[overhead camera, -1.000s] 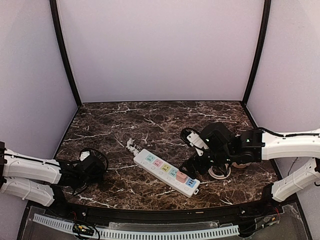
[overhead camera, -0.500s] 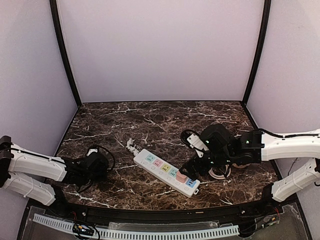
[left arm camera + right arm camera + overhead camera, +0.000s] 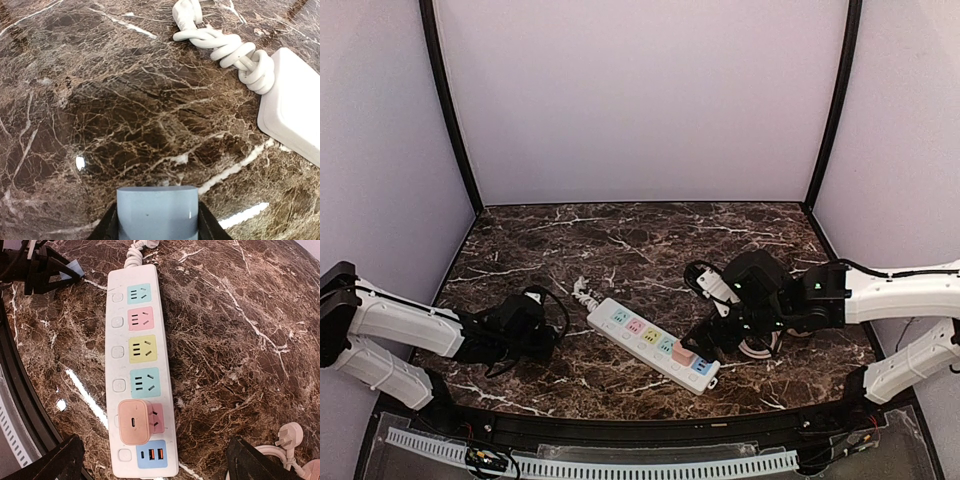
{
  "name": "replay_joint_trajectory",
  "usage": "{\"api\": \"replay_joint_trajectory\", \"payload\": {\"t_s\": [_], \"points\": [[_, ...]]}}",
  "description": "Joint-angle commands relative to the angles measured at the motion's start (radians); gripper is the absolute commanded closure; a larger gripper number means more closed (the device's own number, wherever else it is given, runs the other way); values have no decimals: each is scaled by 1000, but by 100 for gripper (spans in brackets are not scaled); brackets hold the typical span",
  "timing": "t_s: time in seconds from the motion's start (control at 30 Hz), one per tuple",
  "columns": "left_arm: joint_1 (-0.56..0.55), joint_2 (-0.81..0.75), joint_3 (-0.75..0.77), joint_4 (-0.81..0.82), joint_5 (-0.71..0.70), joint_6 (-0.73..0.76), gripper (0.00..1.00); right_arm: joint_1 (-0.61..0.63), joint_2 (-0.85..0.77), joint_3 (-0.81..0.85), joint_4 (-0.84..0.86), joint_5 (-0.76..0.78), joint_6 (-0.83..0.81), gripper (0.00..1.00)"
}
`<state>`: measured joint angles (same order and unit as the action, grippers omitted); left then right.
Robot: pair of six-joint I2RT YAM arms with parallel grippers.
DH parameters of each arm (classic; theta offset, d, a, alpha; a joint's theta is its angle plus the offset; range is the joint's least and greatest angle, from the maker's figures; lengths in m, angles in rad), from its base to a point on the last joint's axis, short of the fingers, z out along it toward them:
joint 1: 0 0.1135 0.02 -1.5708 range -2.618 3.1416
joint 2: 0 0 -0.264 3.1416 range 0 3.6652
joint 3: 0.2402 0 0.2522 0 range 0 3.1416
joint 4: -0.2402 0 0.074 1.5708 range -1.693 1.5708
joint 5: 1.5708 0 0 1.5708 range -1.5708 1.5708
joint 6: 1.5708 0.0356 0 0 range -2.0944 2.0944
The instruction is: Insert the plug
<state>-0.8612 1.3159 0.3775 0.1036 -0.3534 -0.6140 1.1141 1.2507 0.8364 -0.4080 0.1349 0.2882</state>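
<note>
Left pincer (image 3: 157, 231), low at eight o'clock on the overhead dial, is narrowed onto a pale blue-grey plug (image 3: 157, 207). Its black fingers (image 3: 109, 230) bear on the block's two flat sides. The prongs do not show from the wrist camera, so which way they face cannot be confirmed.

Handling, as judged: the plug looks like a small, rigid, light plastic body with smooth faces, so it may twist in the grip. The black cable (image 3: 552, 300) looping beside it may drag. Holding it by the side faces leaves the prong end free and appears the right hold.

The power strip (image 3: 650, 343) lies on the counter (image 3: 100, 100) at three o'clock from the plug, near it but apart. It runs from ten o'clock to four o'clock. Four coloured sockets stand vacant, and a pink adapter (image 3: 134, 421) fills the fifth.

The right pincer (image 3: 157, 465) hangs over the strip's four o'clock end, spread wide and holding nothing.

Farther back, a coiled white cord (image 3: 225, 50) leaves the strip's ten o'clock end. A spare white plug (image 3: 290, 436) lies by the right arm.
</note>
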Motion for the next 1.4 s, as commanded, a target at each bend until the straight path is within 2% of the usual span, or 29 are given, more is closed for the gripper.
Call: {"api": "replay_joint_trajectory", "payload": {"t_s": [0.0, 0.07, 0.27, 0.5, 0.73, 0.9, 1.0, 1.37], "points": [[-1, 24, -11, -67, 102, 17, 51, 6, -20, -11, 17, 7, 6, 1], [-1, 27, -2, -90, 104, 12, 48, 7, -19, -11, 16, 7, 8, 1], [-9, 31, 35, -185, 87, -7, 46, 6, -19, -10, 13, 8, 10, 1], [-25, 37, 61, -233, 47, -23, 52, 7, -19, -15, 14, 6, 16, 1], [-28, 73, 69, -213, 34, -14, 55, 7, -22, -19, 14, 5, 19, 1], [-32, 89, 78, -211, 30, -10, 65, 7, -24, -20, 14, 5, 21, 1], [-39, 79, 77, -210, 24, -4, 76, 7, -25, -20, 14, 6, 22, 1], [-133, -74, 64, -155, 9, 90, 89, 7, 10, 12, 1, -1, 45, 2]]}}
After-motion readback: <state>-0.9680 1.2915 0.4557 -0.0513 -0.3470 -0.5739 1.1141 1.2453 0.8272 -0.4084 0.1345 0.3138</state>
